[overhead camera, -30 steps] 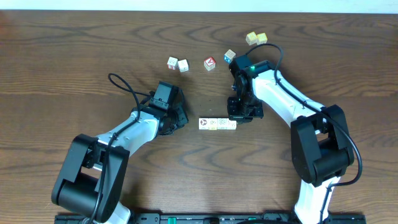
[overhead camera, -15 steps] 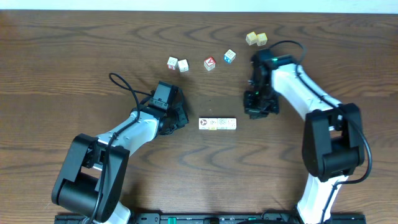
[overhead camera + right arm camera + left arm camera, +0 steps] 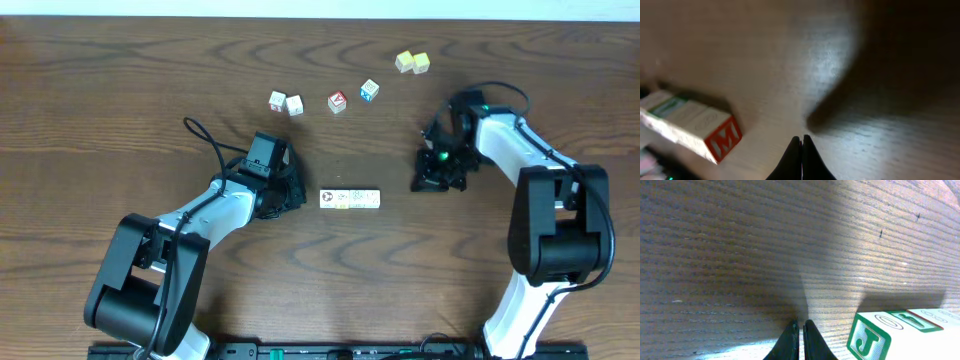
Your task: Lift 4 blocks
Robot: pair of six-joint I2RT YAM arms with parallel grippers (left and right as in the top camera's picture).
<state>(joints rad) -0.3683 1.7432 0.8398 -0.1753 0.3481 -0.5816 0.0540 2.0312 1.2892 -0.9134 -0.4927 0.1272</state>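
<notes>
The blocks (image 3: 350, 198) lie end to end in a short white row in the middle of the table. My left gripper (image 3: 297, 195) sits low just left of the row, shut and empty. In the left wrist view its fingertips (image 3: 801, 339) meet, and the row's green J end face (image 3: 870, 341) is a short gap to their right. My right gripper (image 3: 422, 183) is shut and empty, well to the right of the row. In the right wrist view the closed fingertips (image 3: 801, 152) hover above bare wood, with the row's red M end face (image 3: 724, 140) at lower left.
Loose cubes stand along the back: two white ones with pink edges (image 3: 277, 101) (image 3: 295, 104), a red one (image 3: 338, 102), a blue-sided one (image 3: 369, 91), and two pale yellow ones (image 3: 404, 62) (image 3: 421, 63). Both arms' cables loop over the table.
My right arm has swung away to the right, from right beside the row's right end to well clear of it. The left gripper has turned and moved slightly toward the row, which has stayed in place.
</notes>
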